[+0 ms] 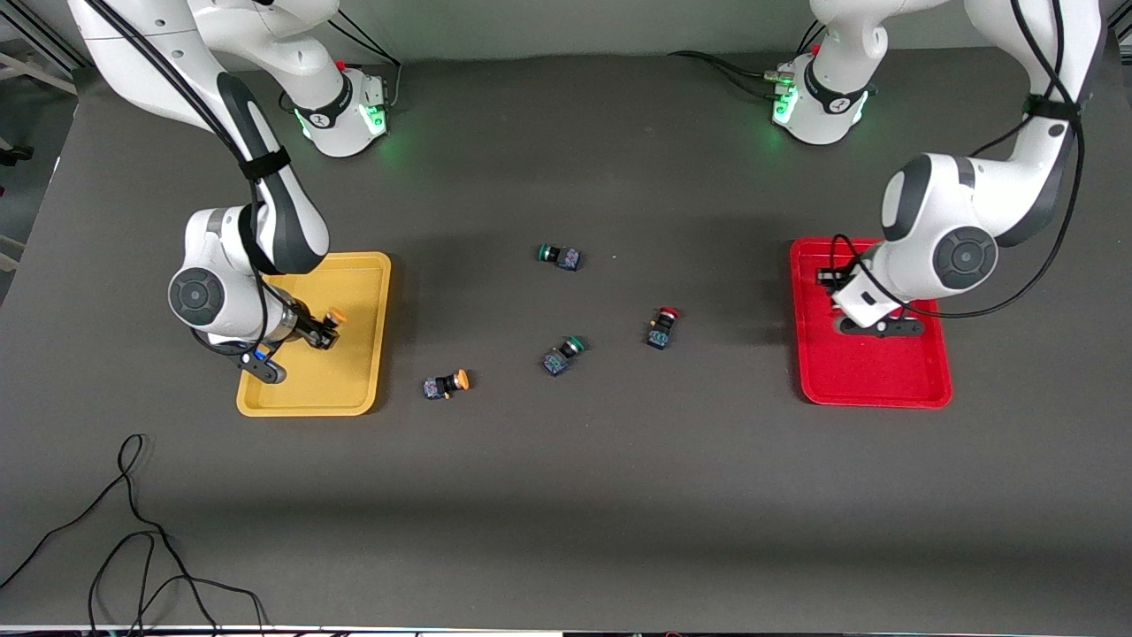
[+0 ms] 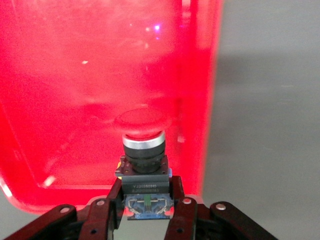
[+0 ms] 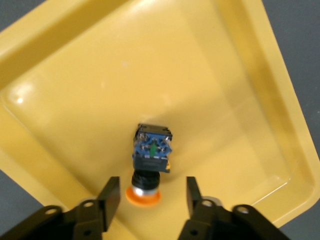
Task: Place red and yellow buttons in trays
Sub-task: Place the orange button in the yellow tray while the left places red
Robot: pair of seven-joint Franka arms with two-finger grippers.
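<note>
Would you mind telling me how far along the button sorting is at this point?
Done: one yellow button lies in the yellow tray, below the open right gripper. In hand: the left gripper, over the red tray, is shut on a red button. Left: another red button and another yellow button lie on the table. Two green buttons also lie there.

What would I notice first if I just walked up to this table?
Probably the two bright plastic trays: the red tray under the left tool, which grips a red-capped button, and the yellow tray under the open right tool, an orange-capped button lying in it.
</note>
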